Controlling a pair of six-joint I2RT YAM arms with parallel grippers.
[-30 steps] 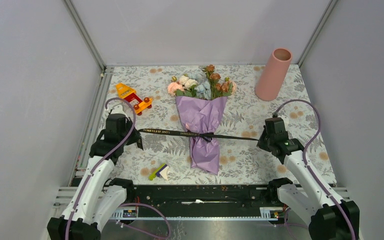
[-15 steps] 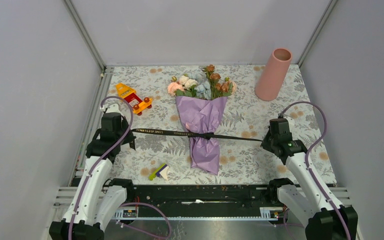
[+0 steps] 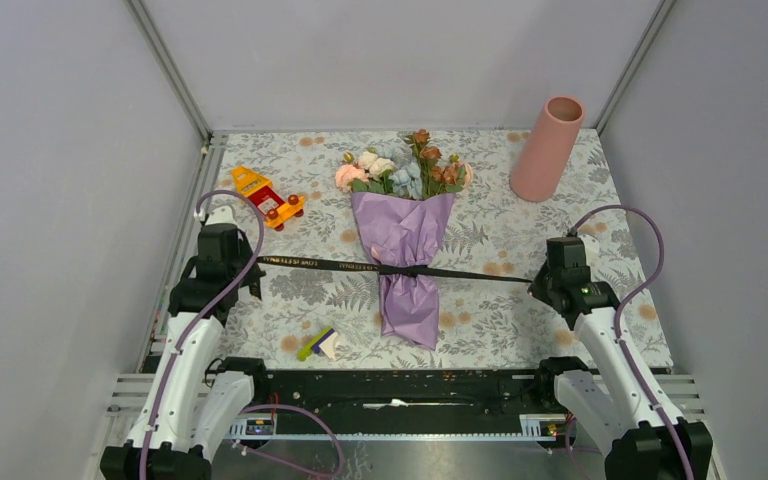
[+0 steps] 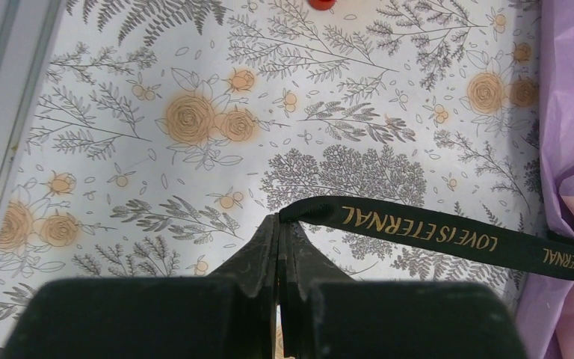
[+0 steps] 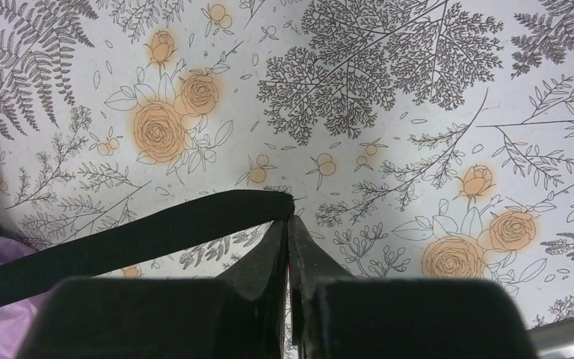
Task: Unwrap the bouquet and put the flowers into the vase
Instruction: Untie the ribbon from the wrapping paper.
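Note:
The bouquet lies mid-table in purple paper, its flowers pointing to the back. A black ribbon with gold lettering runs taut across the wrap's waist, stretched left and right. My left gripper is shut on the ribbon's left end; in its wrist view the gripper pinches that tip. My right gripper is shut on the right end, its fingertips closed on it. The salmon-pink vase stands upright at the back right.
A red and yellow toy car sits at the back left. A small purple, green and white item lies near the front edge. Grey walls close in the floral tablecloth on three sides.
Both grippers have drawn outward, the left one to the left and the right one to the right, pulling the ribbon longer and straighter across the wrap. The bouquet has stayed in place.

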